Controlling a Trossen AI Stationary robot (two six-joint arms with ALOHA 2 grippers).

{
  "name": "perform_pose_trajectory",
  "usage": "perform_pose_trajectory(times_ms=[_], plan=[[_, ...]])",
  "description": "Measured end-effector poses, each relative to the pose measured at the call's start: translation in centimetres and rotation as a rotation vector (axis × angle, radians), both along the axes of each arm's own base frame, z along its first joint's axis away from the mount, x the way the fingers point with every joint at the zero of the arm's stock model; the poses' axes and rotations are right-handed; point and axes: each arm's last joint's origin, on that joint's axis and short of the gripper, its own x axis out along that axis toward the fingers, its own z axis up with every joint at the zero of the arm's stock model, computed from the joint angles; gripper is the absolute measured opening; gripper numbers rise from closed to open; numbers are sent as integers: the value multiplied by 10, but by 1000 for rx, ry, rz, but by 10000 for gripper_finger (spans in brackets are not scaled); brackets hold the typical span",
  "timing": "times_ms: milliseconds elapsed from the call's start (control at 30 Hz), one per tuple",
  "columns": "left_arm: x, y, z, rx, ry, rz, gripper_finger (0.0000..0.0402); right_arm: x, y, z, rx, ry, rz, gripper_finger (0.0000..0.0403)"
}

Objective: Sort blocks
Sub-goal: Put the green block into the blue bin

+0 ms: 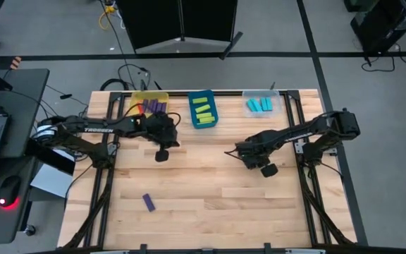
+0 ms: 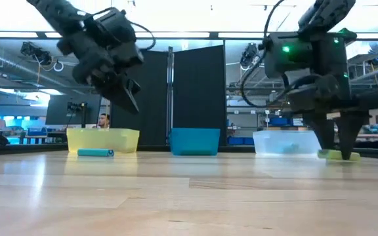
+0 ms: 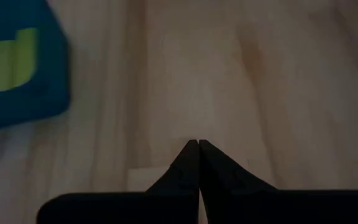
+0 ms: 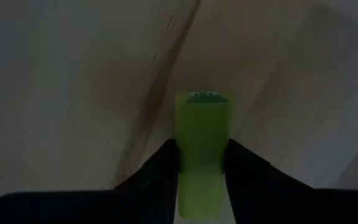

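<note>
My right gripper (image 4: 201,165) stands low over the right middle of the table (image 1: 247,154) and is shut on a lime yellow-green block (image 4: 202,124). In the low view its fingers (image 2: 344,147) point down to the tabletop. My left gripper (image 3: 198,144) is shut and empty. It hangs above the table (image 2: 133,101), just on the near side of the yellow and blue bins (image 1: 164,141). One purple block (image 1: 148,202) lies flat on the near left part of the table. Other purple, lime and cyan blocks lie in the bins. My right gripper pinches the lime block between its two fingers, one on each long side (image 4: 185,168), near the middle of its length. The fingers come from above, pointing down, and lie across the block's width. The block (image 2: 332,155) lies level, and its underside looks to be on the tabletop.
Three bins stand in a row at the far edge: a yellow one (image 1: 138,99) with purple blocks, a blue one (image 1: 203,125) with lime blocks, and a clear one (image 1: 277,106) with cyan blocks. Bare wood lies between the arms and toward the near edge.
</note>
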Motion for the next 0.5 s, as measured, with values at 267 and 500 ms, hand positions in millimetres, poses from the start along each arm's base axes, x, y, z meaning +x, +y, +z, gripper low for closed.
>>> perform_pose_trajectory(times_ms=[267,500], plan=[[-13,12,-28,-36,-232,164,7,29,-11,31,-50,-145,-70,111],[-19,11,-32,-39,-429,198,7,67,-53,92,-143,-418,-148,111]])
